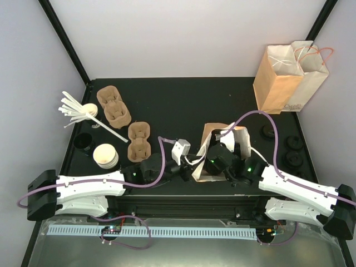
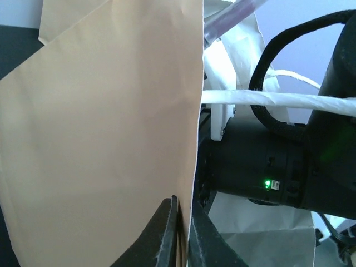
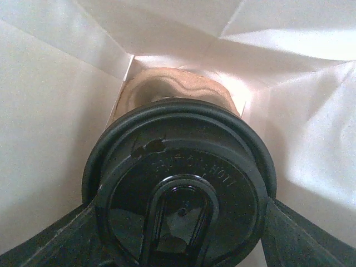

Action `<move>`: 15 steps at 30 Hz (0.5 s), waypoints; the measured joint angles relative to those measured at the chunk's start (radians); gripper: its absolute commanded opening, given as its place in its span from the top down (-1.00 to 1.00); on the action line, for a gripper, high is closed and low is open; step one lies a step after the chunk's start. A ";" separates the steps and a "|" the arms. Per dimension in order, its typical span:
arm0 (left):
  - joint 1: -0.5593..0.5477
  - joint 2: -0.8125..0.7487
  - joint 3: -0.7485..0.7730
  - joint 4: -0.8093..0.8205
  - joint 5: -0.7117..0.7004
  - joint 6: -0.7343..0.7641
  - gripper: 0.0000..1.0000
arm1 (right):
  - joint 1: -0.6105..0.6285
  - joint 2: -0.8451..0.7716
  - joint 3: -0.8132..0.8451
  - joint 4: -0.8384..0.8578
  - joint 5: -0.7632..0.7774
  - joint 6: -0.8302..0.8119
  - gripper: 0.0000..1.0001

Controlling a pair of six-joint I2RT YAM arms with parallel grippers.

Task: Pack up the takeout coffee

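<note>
Black-lidded takeout coffee (image 3: 183, 161) gripped by right tool (image 3: 181, 233), left tool (image 2: 182, 223) pinching paper bag (image 2: 100, 139)

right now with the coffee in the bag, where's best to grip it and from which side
Take the coffee across its black lid's rim, at a slant from above, from the right, as the right gripper does. It stands upright with the paper bag close on every side, so only the open top is free.

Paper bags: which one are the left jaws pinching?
The open bag at near centre, with the left jaws shut on its wall. The brown bag and white bag far right stand alone.
</note>
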 measured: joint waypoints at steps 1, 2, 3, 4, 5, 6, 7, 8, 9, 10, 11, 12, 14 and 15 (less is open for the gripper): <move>-0.004 -0.004 0.000 -0.003 -0.010 -0.008 0.69 | 0.000 -0.009 -0.003 0.000 -0.007 -0.003 0.28; -0.019 -0.010 0.000 -0.009 -0.021 -0.015 0.53 | 0.000 -0.018 -0.004 -0.004 -0.014 -0.006 0.28; -0.029 -0.020 0.000 -0.016 -0.030 -0.021 0.25 | 0.000 -0.025 -0.004 -0.004 -0.023 -0.009 0.28; -0.035 -0.029 0.000 -0.025 -0.035 -0.024 0.00 | 0.000 -0.029 -0.004 -0.005 -0.030 -0.013 0.28; -0.043 -0.042 0.000 -0.037 -0.040 -0.031 -0.23 | 0.000 -0.032 -0.004 -0.007 -0.039 -0.021 0.28; -0.048 -0.059 0.000 -0.053 -0.043 -0.042 -0.43 | 0.000 -0.035 -0.004 -0.008 -0.046 -0.028 0.28; -0.051 -0.073 0.000 -0.066 -0.045 -0.043 -0.58 | 0.004 -0.038 -0.004 -0.008 -0.054 -0.034 0.28; -0.052 -0.093 0.003 -0.092 -0.046 -0.053 -0.73 | 0.009 -0.041 -0.006 -0.007 -0.056 -0.040 0.27; -0.053 -0.119 0.006 -0.125 -0.049 -0.060 -0.89 | 0.015 -0.045 -0.009 -0.006 -0.058 -0.045 0.27; -0.054 -0.143 0.011 -0.162 -0.055 -0.057 -0.97 | 0.026 -0.049 -0.016 -0.003 -0.058 -0.051 0.27; -0.054 -0.171 0.023 -0.206 -0.069 -0.059 -0.98 | 0.034 -0.050 -0.020 -0.001 -0.058 -0.051 0.27; -0.054 -0.201 0.034 -0.251 -0.082 -0.060 -0.98 | 0.041 -0.050 -0.021 0.000 -0.057 -0.052 0.27; -0.054 -0.270 0.061 -0.325 -0.112 -0.044 -0.98 | 0.051 -0.045 -0.021 0.000 -0.051 -0.050 0.27; -0.054 -0.311 0.083 -0.369 -0.130 -0.029 -0.97 | 0.057 -0.042 -0.021 0.000 -0.047 -0.047 0.27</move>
